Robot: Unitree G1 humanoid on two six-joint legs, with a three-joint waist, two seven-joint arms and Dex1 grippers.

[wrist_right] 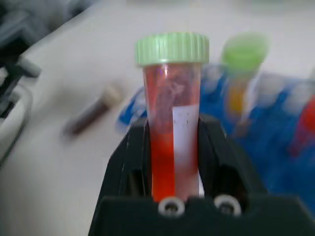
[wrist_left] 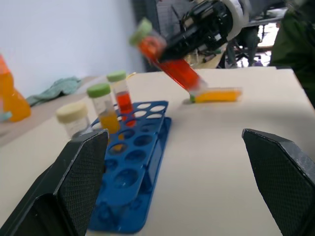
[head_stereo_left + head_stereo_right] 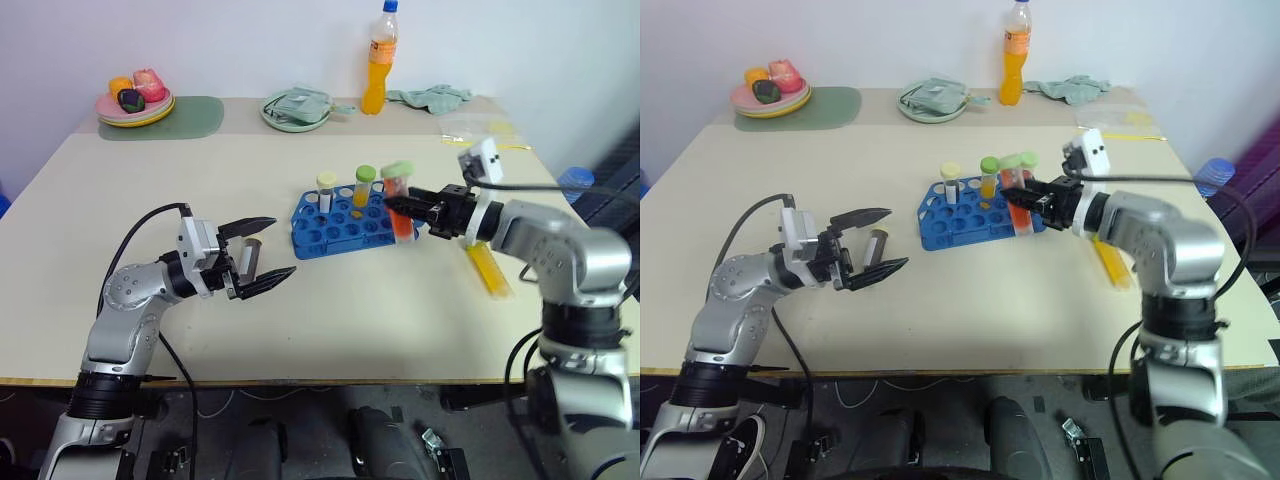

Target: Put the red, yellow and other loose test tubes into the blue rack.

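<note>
Right wrist view: right fingers [image 1: 173, 147] clenched on red tube [image 1: 170, 123]; head view: left fingers [image 3: 262, 255] spread, empty

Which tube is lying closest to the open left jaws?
The dark tube with the cream cap, flat on the table between the left gripper's jaws; the yellow one lies far right.

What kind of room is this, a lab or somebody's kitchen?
Probably a makeshift robot test room: a plain table holds a blue rack of test tubes, beside an orange drink bottle and a plate of toy food.
</note>
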